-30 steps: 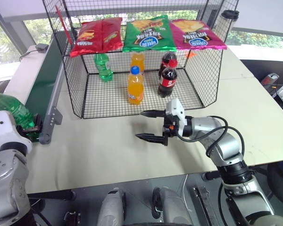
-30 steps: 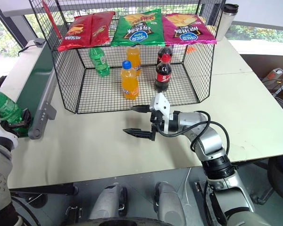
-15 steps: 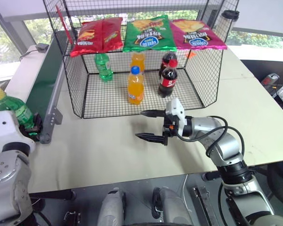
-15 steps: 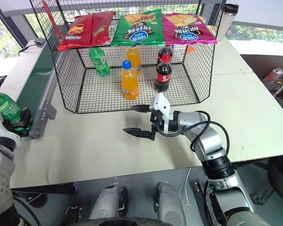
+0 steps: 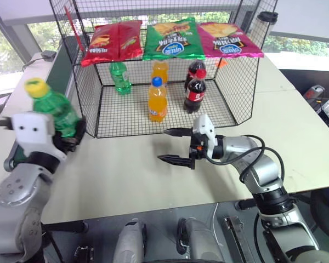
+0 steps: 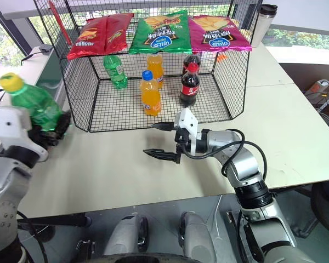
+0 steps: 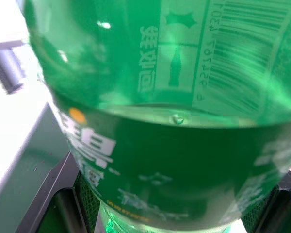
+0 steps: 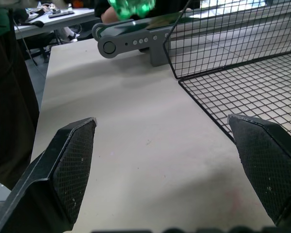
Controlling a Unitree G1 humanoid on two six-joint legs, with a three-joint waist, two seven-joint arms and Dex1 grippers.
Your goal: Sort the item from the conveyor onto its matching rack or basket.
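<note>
The item (image 5: pixel 56 109), a clear-green bottle with a yellow cap, hangs tilted above the table just left of the cage's front corner. My left gripper (image 5: pixel 70 135) is shut on its lower body, and the green plastic and label (image 7: pixel 174 121) sit right in front of the left wrist camera. Behind it runs the dark-green conveyor (image 6: pixel 48 75) with grey rails, its roller end (image 8: pixel 131 41) also in the right wrist view. The black wire-mesh basket (image 5: pixel 126 118) stands at the table's middle back. My right gripper (image 5: pixel 162 145) hovers open and empty before the basket's front edge, pointing left.
Inside the basket stand a green-capped green bottle (image 5: pixel 119 78), two orange bottles (image 5: pixel 157 99) and two cola bottles (image 5: pixel 195 92). Three chip bags (image 5: pixel 172 39) lie on its upper tier. A tumbler (image 5: pixel 267 19) stands at the back right.
My left gripper has closed on the bottle, lifted it off the conveyor's end and carried it right toward the basket. The right arm has kept still.
</note>
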